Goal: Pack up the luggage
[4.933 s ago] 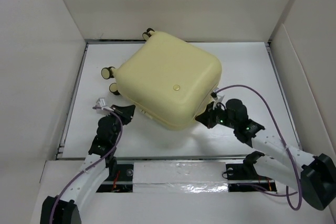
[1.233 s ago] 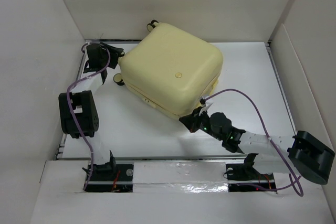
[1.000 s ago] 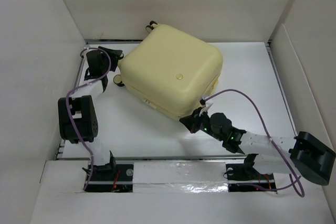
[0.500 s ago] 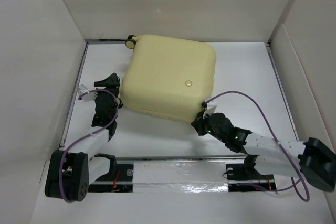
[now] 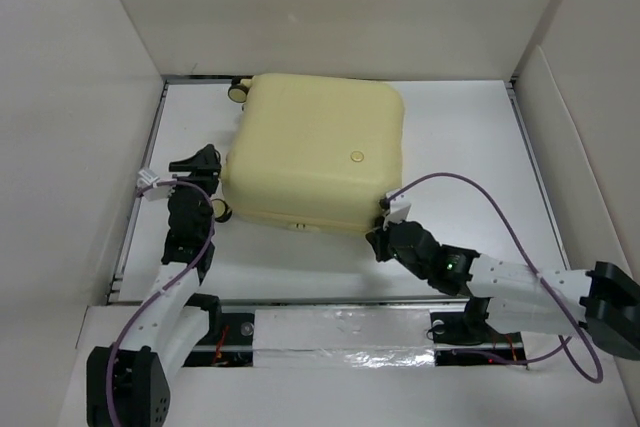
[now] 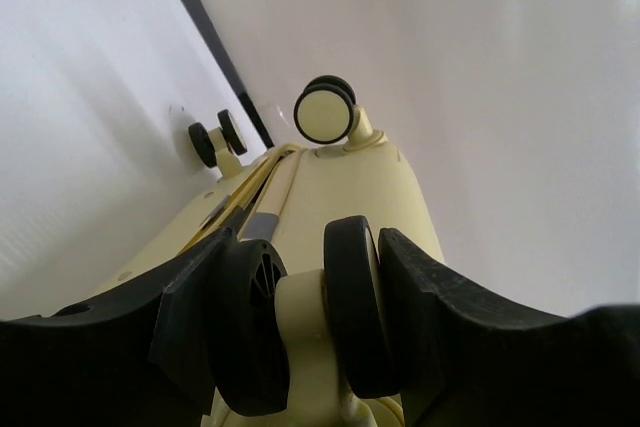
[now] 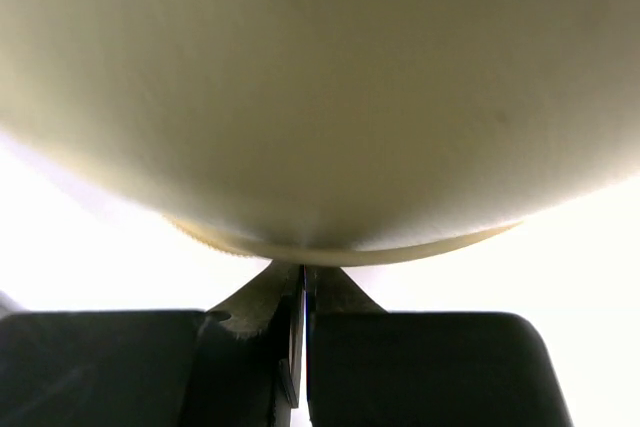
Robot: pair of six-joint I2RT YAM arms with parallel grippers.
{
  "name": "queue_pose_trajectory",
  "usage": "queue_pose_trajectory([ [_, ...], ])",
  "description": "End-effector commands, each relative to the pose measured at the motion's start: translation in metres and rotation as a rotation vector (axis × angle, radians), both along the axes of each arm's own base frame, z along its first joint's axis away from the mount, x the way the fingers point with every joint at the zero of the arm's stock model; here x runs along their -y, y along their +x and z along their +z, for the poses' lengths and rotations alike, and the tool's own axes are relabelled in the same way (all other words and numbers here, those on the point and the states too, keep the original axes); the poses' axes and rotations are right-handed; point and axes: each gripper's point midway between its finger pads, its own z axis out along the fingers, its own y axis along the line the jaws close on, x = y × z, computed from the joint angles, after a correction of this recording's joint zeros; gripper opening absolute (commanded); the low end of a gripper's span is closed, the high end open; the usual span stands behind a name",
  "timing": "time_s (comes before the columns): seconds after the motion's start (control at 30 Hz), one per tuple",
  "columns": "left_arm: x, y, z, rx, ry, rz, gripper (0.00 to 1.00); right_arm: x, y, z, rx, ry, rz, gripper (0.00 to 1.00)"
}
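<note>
The luggage [image 5: 315, 152] lies flat and closed on the white table, a pale yellow hard shell with a small round badge on top. My left gripper [image 5: 208, 187] is at its near left corner, shut on a black-and-yellow wheel [image 6: 350, 307] of the luggage; in the left wrist view [image 6: 305, 277] both fingers press the twin wheel's outer faces. Two more wheels [image 6: 325, 112] show beyond it. My right gripper [image 5: 380, 237] is shut at the near right corner, its tips [image 7: 303, 272] touching the zipper seam under the rounded shell [image 7: 320, 97], with nothing between them.
White walls box in the table on the left, back and right [image 5: 80, 97]. A far wheel [image 5: 238, 90] of the luggage sits close to the back wall. A purple cable [image 5: 470, 187] loops over the table right of the right arm.
The left arm rose and shifted slightly back at the luggage's left side and now grips a wheel. The luggage has turned to sit squarer and shifted left. The right gripper stayed shut at its corner.
</note>
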Motion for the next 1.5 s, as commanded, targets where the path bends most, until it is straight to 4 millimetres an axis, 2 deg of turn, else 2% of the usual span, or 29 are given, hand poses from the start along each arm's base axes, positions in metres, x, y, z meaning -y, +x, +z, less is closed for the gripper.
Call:
queue_pose_trajectory([
  [0.0,0.067,-0.004,0.037,0.055,0.098,-0.389,0.00,-0.048,-0.018,0.120,0.161,0.345,0.196,0.00],
  [0.03,0.053,0.001,0.039,0.051,0.088,-0.345,0.00,-0.039,-0.017,0.131,0.183,0.369,0.185,0.00],
  [0.1,0.039,0.007,0.048,0.061,0.064,-0.302,0.00,-0.032,-0.019,0.134,0.191,0.371,0.185,0.00],
  [0.17,0.024,0.018,0.033,0.010,0.049,-0.273,0.00,-0.026,-0.023,0.138,0.198,0.385,0.190,0.00],
  [0.3,0.022,0.025,-0.005,-0.069,0.018,-0.284,0.00,-0.020,-0.034,0.133,0.178,0.376,0.228,0.00],
  [0.47,0.029,0.022,-0.043,-0.130,-0.007,-0.313,0.00,-0.028,-0.044,0.131,0.147,0.391,0.287,0.00],
  [0.57,0.025,0.022,-0.059,-0.166,-0.005,-0.297,0.00,-0.051,-0.053,0.133,0.122,0.439,0.371,0.00],
  [0.67,0.035,0.021,-0.062,-0.164,-0.005,-0.330,0.00,-0.085,-0.063,0.143,0.115,0.474,0.447,0.00],
  [0.7,0.038,0.021,-0.064,-0.168,0.001,-0.329,0.00,-0.098,-0.063,0.162,0.138,0.504,0.459,0.00],
  [0.73,0.042,0.019,-0.065,-0.172,0.006,-0.340,0.00,-0.111,-0.058,0.147,0.119,0.462,0.444,0.00],
  [0.8,0.048,0.013,-0.075,-0.184,0.006,-0.357,0.00,-0.127,-0.053,0.149,0.121,0.457,0.441,0.00],
  [0.83,0.048,0.012,-0.078,-0.187,0.006,-0.358,0.00,-0.135,-0.050,0.157,0.130,0.471,0.442,0.00],
  [0.87,0.053,0.010,-0.081,-0.188,0.005,-0.375,0.00,-0.143,-0.045,0.149,0.121,0.461,0.431,0.00],
  [0.93,0.063,0.003,-0.087,-0.188,0.004,-0.416,0.00,-0.152,-0.035,0.160,0.151,0.496,0.398,0.00],
  [0.97,0.070,0.001,-0.090,-0.191,0.006,-0.436,0.00,-0.158,-0.031,0.151,0.151,0.461,0.394,0.00],
  [1.03,0.094,-0.005,-0.089,-0.190,0.035,-0.503,0.00,-0.164,-0.023,0.145,0.163,0.409,0.383,0.00],
  [1.07,0.102,-0.007,-0.088,-0.187,0.043,-0.520,0.00,-0.164,-0.015,0.150,0.188,0.388,0.366,0.00],
  [1.1,0.123,-0.014,-0.087,-0.181,0.056,-0.569,0.00,-0.158,-0.005,0.148,0.192,0.369,0.339,0.00],
  [1.17,0.145,-0.021,-0.079,-0.169,0.079,-0.624,0.00,-0.145,0.005,0.150,0.200,0.360,0.330,0.00],
  [1.2,0.152,-0.023,-0.076,-0.163,0.088,-0.619,0.00,-0.130,0.007,0.154,0.213,0.369,0.324,0.00],
  [1.23,0.178,-0.035,-0.071,-0.151,0.099,-0.693,0.00,-0.114,0.022,0.155,0.222,0.366,0.309,0.00],
  [1.27,0.189,-0.041,-0.069,-0.147,0.102,-0.717,0.00,-0.103,0.028,0.156,0.227,0.355,0.298,0.00],
  [1.3,0.210,-0.051,-0.064,-0.137,0.102,-0.765,0.00,-0.082,0.039,0.159,0.245,0.337,0.288,0.00],
  [1.33,0.211,-0.048,-0.061,-0.129,0.100,-0.759,0.00,-0.077,0.041,0.161,0.239,0.338,0.304,0.00],
  [1.37,0.234,-0.063,-0.058,-0.120,0.100,-0.832,0.00,-0.072,0.043,0.160,0.246,0.313,0.318,0.00],
  [1.4,0.244,-0.067,-0.054,-0.113,0.102,-0.852,0.00,-0.069,0.044,0.155,0.231,0.288,0.333,0.00],
  [1.47,0.270,-0.079,-0.044,-0.092,0.100,-0.925,0.00,-0.082,0.035,0.151,0.201,0.266,0.421,0.00],
])
